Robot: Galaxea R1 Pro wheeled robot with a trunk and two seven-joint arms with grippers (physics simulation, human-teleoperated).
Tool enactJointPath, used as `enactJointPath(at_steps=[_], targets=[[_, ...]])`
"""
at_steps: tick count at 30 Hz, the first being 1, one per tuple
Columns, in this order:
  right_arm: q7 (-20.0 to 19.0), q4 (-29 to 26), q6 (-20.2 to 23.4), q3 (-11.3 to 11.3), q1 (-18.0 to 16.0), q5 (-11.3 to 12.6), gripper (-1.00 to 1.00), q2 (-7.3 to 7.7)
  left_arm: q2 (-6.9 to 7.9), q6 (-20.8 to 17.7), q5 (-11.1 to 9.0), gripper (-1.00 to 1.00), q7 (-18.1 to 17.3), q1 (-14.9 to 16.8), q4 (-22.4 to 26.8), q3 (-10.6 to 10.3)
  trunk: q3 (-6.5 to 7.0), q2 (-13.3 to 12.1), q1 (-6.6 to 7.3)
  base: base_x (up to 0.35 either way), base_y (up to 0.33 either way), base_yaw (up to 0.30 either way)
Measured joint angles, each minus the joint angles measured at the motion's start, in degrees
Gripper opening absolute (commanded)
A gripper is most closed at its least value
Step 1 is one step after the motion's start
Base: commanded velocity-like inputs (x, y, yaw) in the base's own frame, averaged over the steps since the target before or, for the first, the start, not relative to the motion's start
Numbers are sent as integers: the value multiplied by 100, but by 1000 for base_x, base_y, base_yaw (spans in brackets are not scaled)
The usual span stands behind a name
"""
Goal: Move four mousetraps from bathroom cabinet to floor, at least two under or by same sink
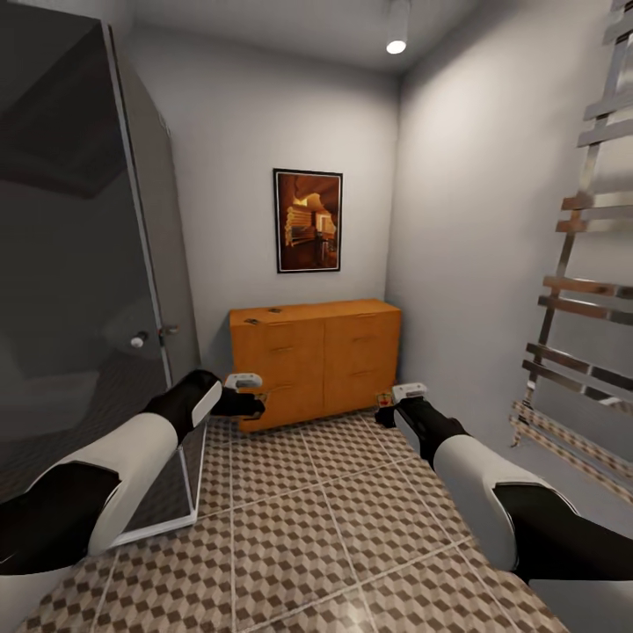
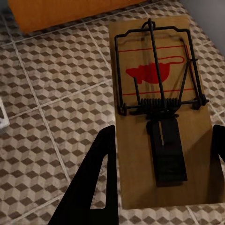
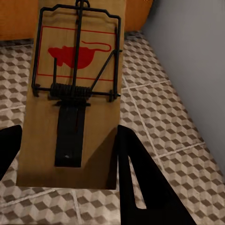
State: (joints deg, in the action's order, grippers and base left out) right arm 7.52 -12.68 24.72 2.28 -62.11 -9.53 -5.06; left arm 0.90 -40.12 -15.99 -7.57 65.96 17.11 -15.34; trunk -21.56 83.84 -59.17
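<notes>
Pincer on my left arm [image 2: 161,178] is clamped on a mousetrap [image 2: 159,108], its fingers flanking the wooden board, and the right pincer [image 3: 65,164] grips a second mousetrap [image 3: 75,89] the same way. Both traps hang above the bathroom floor [image 1: 352,527], just in front of the cabinet [image 1: 316,356]. On the cabinet top I make out two small dark specks [image 1: 264,315], probably the remaining traps, though too small to be sure. I judge this the carrying step for the first pair. Next I need to find the sink and lower both traps onto the tiles beside or under it.
</notes>
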Motion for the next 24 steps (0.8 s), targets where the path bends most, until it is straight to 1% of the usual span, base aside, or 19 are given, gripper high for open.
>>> enactJointPath(at_steps=[4,7,10,13,16,18,22,24], targets=[[-1,41,0,0,0,11,-100,-6,6,191,-13,-100,-12,0,-208,-1,1,0,0,-3,0,272],[-2,118,-7,0,0,8,-100,-9,4,376,-92,-100,-23,1,-376,1,1,0,0,-1,0,279],[0,227,-17,0,2,1,-100,-12,-9,684,-218,-100,-23,0,-647,-1,1,-1,0,0,0,282],[-2,295,-52,0,0,4,-100,-22,-32,985,-265,-100,-29,0,-927,-1,1,0,0,0,0,283],[15,470,-228,1,0,10,-100,-41,-98,1419,-288,-100,-35,0,-1306,-4,0,-1,0,0,0,283],[30,628,-369,1,0,10,-100,-55,-133,1636,-299,-100,-33,-3,-1493,-3,0,0,0,0,0,284],[37,885,-603,1,-1,6,-100,-69,-157,1824,-310,-100,-32,-35,-1633,-2,1,0,0,0,0,284],[40,1010,-704,1,-1,5,-100,-75,-158,1895,-312,-100,-29,-117,-1665,-3,1,0,0,0,0,285]])
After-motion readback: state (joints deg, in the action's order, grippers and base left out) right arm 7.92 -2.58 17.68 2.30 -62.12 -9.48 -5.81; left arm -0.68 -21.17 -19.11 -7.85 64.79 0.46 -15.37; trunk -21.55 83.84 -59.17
